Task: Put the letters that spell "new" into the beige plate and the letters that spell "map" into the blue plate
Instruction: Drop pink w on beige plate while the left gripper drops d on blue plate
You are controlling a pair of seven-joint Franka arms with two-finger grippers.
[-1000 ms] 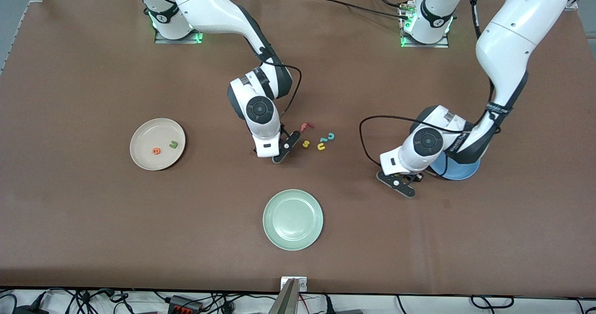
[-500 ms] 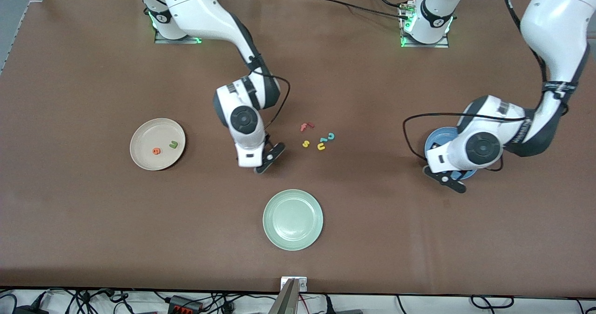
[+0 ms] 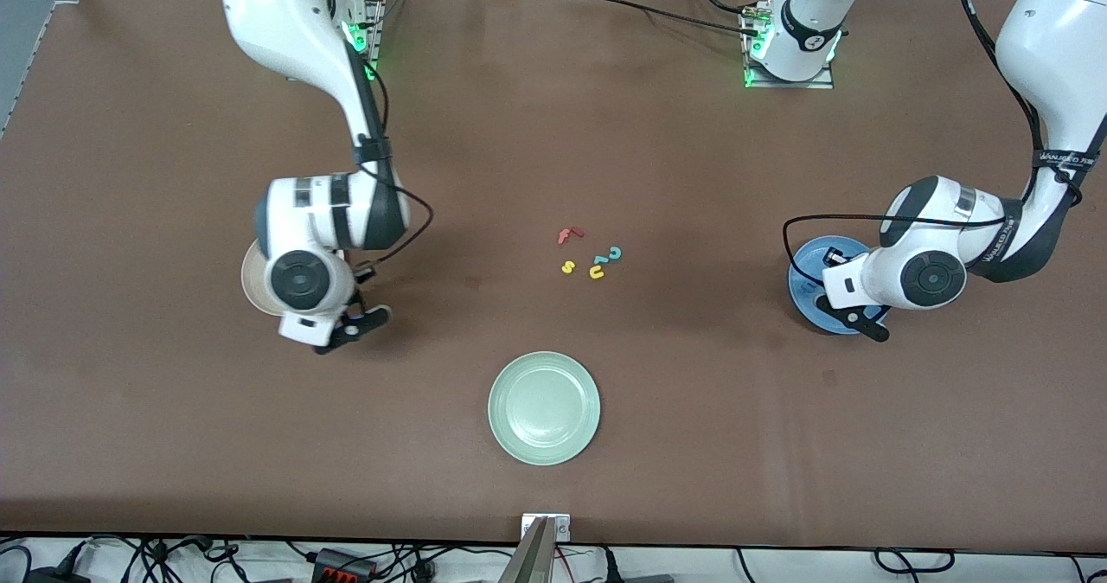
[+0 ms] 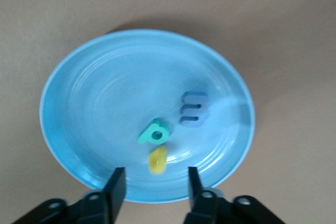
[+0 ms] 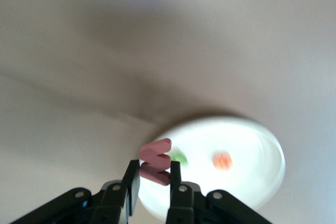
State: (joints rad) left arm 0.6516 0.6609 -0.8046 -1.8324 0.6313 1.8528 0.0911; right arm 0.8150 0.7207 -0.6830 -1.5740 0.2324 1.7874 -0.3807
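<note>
My right gripper (image 5: 152, 176) is shut on the pinkish-red w (image 5: 156, 160) and hangs by the rim of the beige plate (image 5: 252, 187). In that plate lie the dark green letter (image 5: 180, 157) and the orange e (image 5: 222, 160). In the front view the right gripper (image 3: 350, 325) and wrist cover most of the beige plate (image 3: 248, 282). My left gripper (image 4: 155, 184) stands open over the blue plate (image 4: 94, 87), which holds the blue m (image 4: 194, 109) and the teal letter (image 4: 154, 132). The yellow letter (image 4: 157, 160) shows blurred just off the fingertips. The left gripper (image 3: 856, 319) hangs over the blue plate (image 3: 809, 270).
Mid-table lie a red f (image 3: 569, 235), a yellow s (image 3: 568, 266), a yellow u (image 3: 597, 272) and a teal c (image 3: 614, 254). A pale green plate (image 3: 544, 407) sits nearer the front camera than these letters.
The right arm carried the w from the letter cluster to the beige plate. The left arm swung over the blue plate, its fingers opened, and the yellow letter left them.
</note>
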